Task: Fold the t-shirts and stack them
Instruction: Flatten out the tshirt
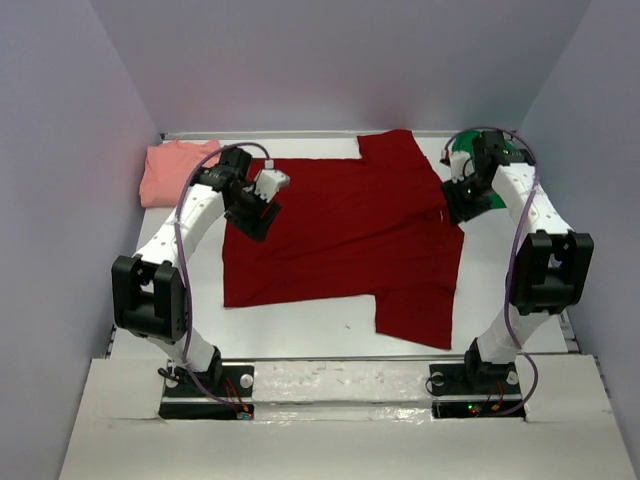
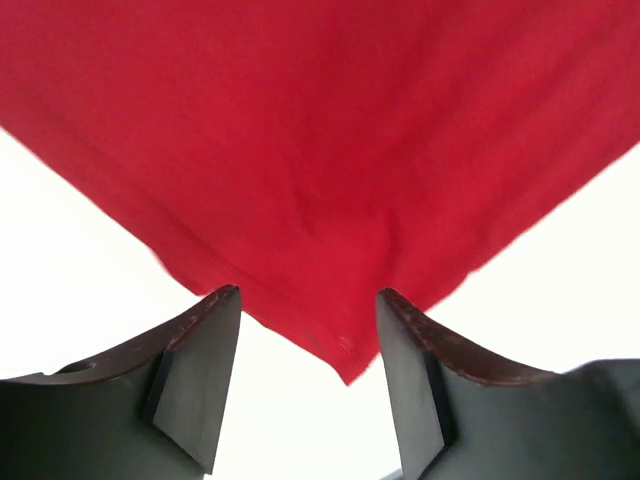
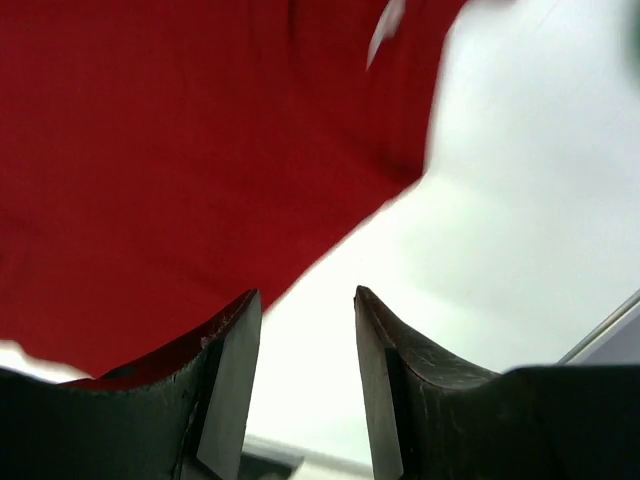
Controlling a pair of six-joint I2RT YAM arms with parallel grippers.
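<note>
1. bolted at the near edge of the white table [image 1: 300,320], the left arm [image 1: 185,225] and right arm [image 1: 530,230] reach out toward the far side.
2. the dark red t-shirt [image 1: 345,235] lies spread flat over the middle of the table, one sleeve toward the far edge, the other toward the near edge.
3. the left gripper [image 2: 308,300] is over the shirt's left side; its fingers stand apart, and a corner of red cloth lies in the gap, pinched by neither.
4. the right gripper [image 3: 308,300] is at the shirt's right edge, fingers apart over bare table, red cloth beside its left finger.
5. the salmon-pink t-shirt [image 1: 175,168] sits folded in the far-left corner.
6. the green t-shirt [image 1: 462,160] is in the far-right corner, mostly hidden behind the right arm.
</note>
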